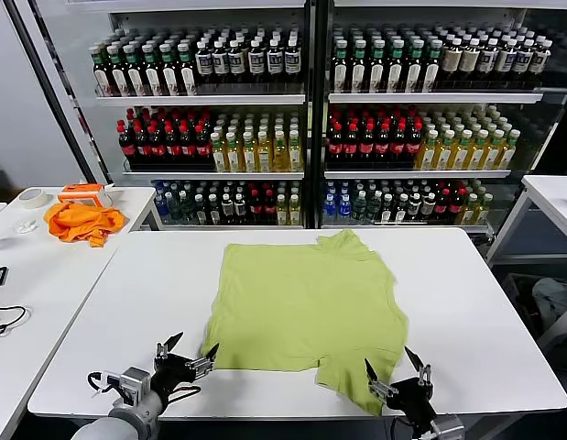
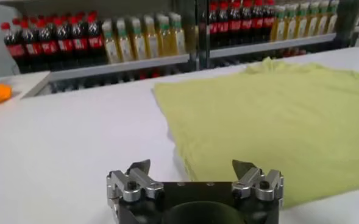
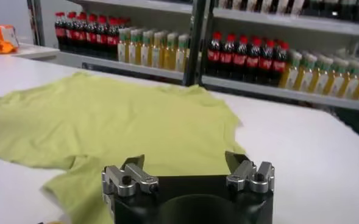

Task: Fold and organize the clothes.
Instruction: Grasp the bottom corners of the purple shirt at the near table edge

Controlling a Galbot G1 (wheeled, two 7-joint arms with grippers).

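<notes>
Both open hands, left hand (image 1: pixel 187 356) and right hand (image 1: pixel 396 375), flank the T-shirt's (image 1: pixel 306 302) near hem on the desk (image 1: pixel 475 302), ready to grip its corners.

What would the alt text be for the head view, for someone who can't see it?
A lime-green T-shirt lies spread flat on a white table, with the left gripper and right gripper at its near edge, fingers open. Behind stand shelves of bottled drinks; an orange cloth lies on a side table.

probably a shop or mock store: glass-fronted shelves (image 1: pixel 306 110) packed with rows of bottled drinks (image 1: pixel 164 142) behind white tables (image 1: pixel 466 302).
</notes>
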